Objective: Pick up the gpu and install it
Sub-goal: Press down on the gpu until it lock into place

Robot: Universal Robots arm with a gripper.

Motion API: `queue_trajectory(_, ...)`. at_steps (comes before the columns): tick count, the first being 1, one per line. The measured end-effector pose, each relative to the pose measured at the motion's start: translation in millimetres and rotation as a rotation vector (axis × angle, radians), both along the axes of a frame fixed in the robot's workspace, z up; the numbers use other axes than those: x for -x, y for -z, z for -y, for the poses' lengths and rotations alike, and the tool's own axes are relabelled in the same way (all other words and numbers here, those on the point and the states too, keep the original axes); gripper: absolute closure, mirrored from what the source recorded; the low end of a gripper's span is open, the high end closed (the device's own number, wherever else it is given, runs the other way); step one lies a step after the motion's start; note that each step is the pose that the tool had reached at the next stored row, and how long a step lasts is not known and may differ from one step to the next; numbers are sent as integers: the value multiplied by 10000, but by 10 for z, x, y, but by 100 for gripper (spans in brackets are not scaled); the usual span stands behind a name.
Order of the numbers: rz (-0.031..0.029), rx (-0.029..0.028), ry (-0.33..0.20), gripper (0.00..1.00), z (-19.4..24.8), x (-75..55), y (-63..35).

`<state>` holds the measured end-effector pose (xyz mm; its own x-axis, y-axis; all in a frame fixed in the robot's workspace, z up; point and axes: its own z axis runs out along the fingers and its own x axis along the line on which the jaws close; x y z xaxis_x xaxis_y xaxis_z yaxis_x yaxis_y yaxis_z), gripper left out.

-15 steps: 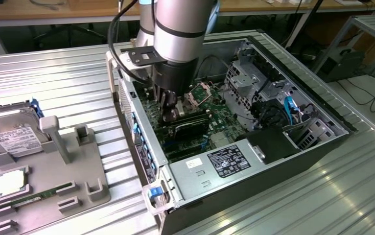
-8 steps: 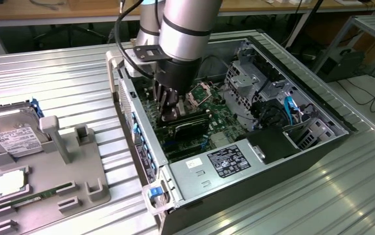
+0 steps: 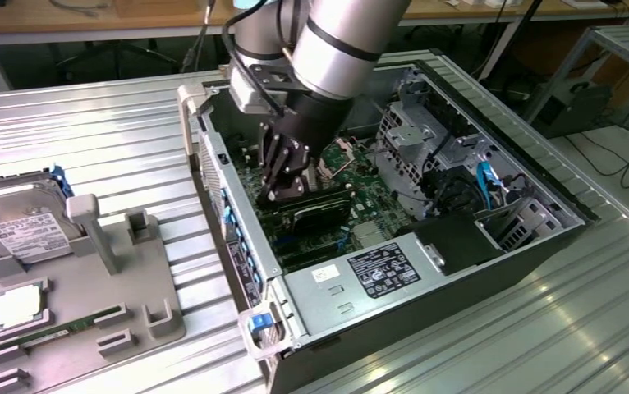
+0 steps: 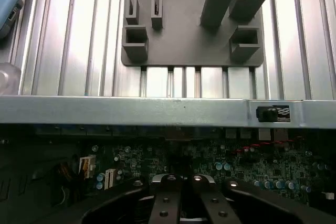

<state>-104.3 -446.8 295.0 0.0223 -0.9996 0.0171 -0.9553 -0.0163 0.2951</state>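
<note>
Fingers (image 3: 282,168) closing tight, pressing down on gpu (image 3: 317,207) lying inside computer case (image 3: 462,271) over green motherboard (image 3: 375,201); pickup done, card appearing at slot, full seating not confirmable.

Silver ribbed desk (image 3: 107,139) gleams under a flat grey holder (image 3: 84,304). The arm (image 3: 337,41) is silver with black bands, its gripper (image 3: 287,185) black. Green motherboard (image 3: 369,205) shows inside the silver-and-black case (image 3: 326,300), the gpu (image 3: 314,209) black on it. A blue cable (image 3: 484,180) runs at right. The drive (image 3: 19,234) is silver with a white label, the memory stick (image 3: 57,332) green.
</note>
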Motion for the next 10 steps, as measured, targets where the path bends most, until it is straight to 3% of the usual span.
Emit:
queue_trajectory(2, -367, 0, -1, 89, 0, -46, 0)
queue_trajectory(4, -838, 3, -1, 89, 0, -104, 0)
queue_trajectory(6, -1237, 4, 0, 89, 0, -143, 1)
queue_trajectory(8, -1553, 17, 0, 89, 0, -179, 6)
queue_trajectory(10, -1816, 24, -1, 89, 0, -185, 13)
